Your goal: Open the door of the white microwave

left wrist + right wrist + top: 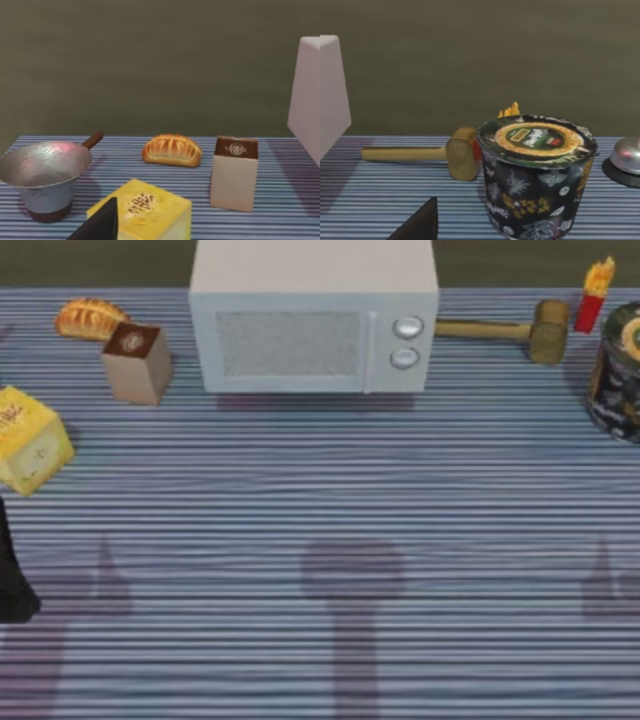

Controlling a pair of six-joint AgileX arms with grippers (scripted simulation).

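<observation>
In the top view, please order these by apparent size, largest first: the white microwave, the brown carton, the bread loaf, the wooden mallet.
1. white microwave
2. wooden mallet, longest but thin
3. brown carton
4. bread loaf, partly hidden by the carton, so the last two are unsure.

The white microwave (pixel 314 315) is sitting at the table's far middle. Its mesh-windowed door (pixel 287 343) is lying shut, left of the two knobs.

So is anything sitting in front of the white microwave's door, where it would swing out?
Nothing visible does. The white microwave has its flat white mesh-window door shut, and the striped table before it is bare. The small brown carton stands off to its left, the wooden mallet to its right.
</observation>
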